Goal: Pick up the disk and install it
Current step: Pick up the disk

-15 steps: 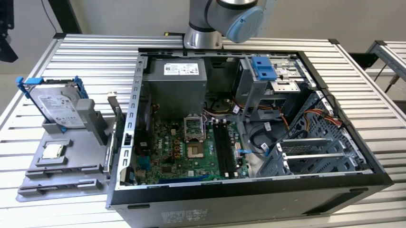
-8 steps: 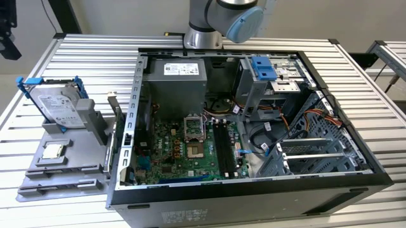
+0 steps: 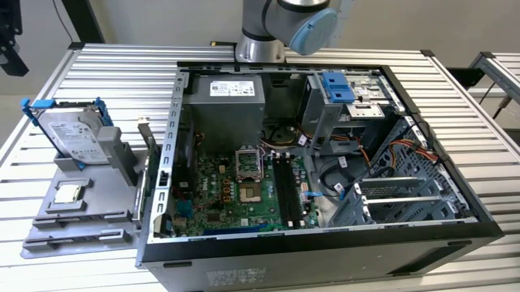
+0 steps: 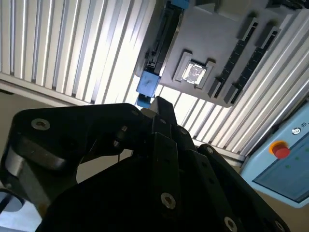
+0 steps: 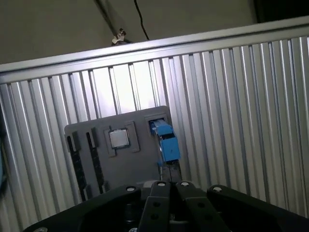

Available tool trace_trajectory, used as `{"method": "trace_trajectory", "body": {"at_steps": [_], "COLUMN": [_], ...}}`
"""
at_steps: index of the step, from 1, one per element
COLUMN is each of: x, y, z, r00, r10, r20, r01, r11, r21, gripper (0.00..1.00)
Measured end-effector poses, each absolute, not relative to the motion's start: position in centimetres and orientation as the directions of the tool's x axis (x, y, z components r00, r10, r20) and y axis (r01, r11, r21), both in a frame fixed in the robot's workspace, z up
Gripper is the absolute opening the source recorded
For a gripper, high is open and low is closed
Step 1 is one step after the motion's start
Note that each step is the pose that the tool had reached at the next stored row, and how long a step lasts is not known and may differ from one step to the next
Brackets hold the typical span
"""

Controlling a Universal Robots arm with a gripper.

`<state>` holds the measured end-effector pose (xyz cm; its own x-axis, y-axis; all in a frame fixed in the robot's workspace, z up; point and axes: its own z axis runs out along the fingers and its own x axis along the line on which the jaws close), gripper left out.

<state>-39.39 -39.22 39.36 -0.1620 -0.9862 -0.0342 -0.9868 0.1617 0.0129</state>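
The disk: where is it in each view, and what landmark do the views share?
Exterior view: the disk stands on edge in the grey tray, at the exterior view's left.
Second wrist view: the disk, edge-on, beside the chip.
First wrist view: the disk, edge-on, beside the chip.
Shared landmark: the chip.

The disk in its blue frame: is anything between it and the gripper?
Nothing visible. In the first wrist view the disk stands on edge in its grey holder, with open space between it and the gripper.
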Motion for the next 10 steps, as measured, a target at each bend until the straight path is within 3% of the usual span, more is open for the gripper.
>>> {"method": "trace_trajectory", "body": {"at_steps": [10], "x": [-39.42], "y": [-39.1], "z": [39.09], "r00": [-0.058], "r10": [-0.998], "r20": [-0.034], "r01": [-0.998], "r11": [0.057], "r21": [0.013], "gripper": [0.0]}}
